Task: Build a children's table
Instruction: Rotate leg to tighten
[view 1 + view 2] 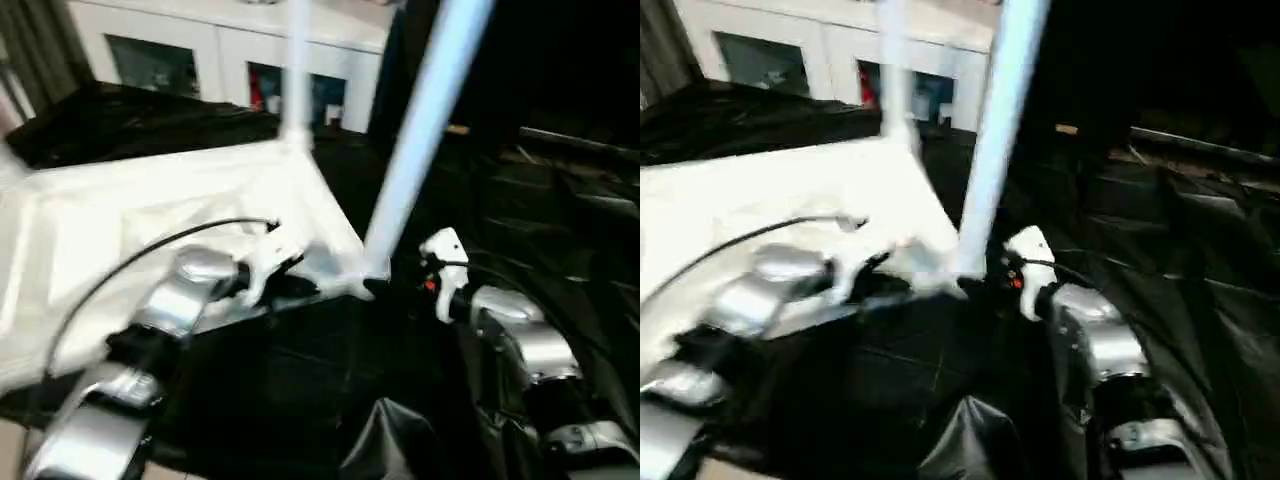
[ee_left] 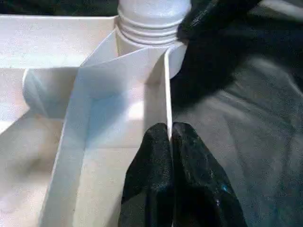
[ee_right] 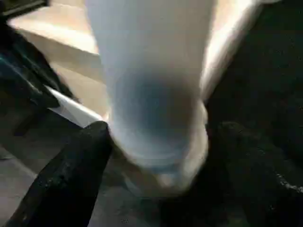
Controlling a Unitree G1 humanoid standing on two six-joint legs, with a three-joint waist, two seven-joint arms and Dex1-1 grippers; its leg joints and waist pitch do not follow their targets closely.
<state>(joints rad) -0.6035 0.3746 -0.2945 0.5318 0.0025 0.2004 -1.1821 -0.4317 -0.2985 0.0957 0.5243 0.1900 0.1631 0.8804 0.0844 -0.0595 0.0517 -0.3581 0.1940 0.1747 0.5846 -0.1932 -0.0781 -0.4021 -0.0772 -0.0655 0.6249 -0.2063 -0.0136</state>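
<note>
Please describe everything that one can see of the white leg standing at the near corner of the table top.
The near leg is a long, smooth white tube, plastic by its look, slightly tilted. Its ringed lower end sits in the rounded corner socket of the upturned table top. The right gripper has its jaws open, one black finger on each side of the leg's base. The left gripper is shut on the top's thin edge wall beside that corner.

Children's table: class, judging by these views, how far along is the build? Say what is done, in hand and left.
Done: two legs stand in corner sockets of the upturned table top, the far leg and the near leg. In hand: the left gripper pinches the top's thin side wall, while the right gripper has its fingers spread either side of the near leg's base. Left: whether other legs are fitted cannot be told here.
</note>
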